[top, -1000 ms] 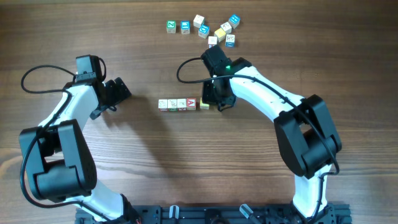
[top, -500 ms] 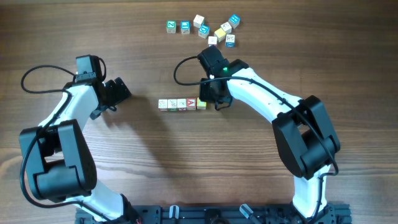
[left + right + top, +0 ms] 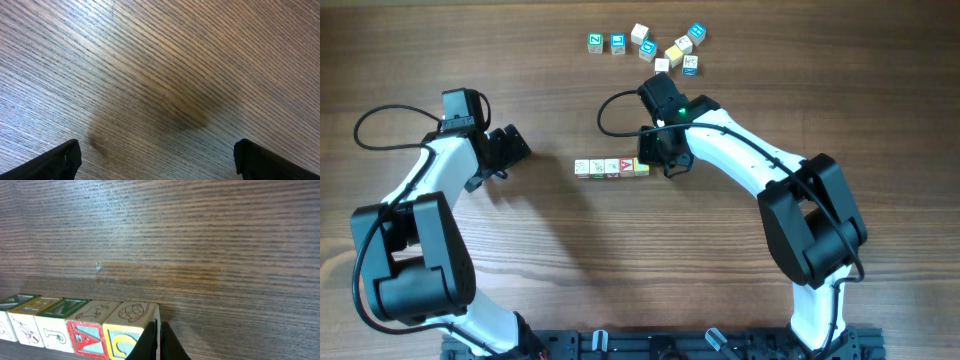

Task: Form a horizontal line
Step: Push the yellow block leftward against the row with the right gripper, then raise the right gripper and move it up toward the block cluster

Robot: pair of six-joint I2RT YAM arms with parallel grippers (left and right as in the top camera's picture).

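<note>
The horizontal line (image 3: 611, 167) is a straight row of small wooden letter cubes near the table's middle, edge to edge. In the right wrist view the row (image 3: 75, 325) runs along the lower left, with the red "A" cube (image 3: 85, 337) and the yellow cube (image 3: 127, 330) at its right end. My right gripper (image 3: 158, 339) is shut and empty, its tips against the yellow cube's right side; overhead it sits at the row's right end (image 3: 656, 160). My left gripper (image 3: 510, 148) is open and empty over bare wood, far left of the row.
A loose scatter of similar cubes (image 3: 650, 45), several blue or teal, lies at the table's far edge behind the right arm. The left wrist view shows only wood grain between its fingertips (image 3: 160, 157).
My right gripper has moved left, pushing the yellow cube up against the red "A" cube and closing the gap. The left arm has not moved.
</note>
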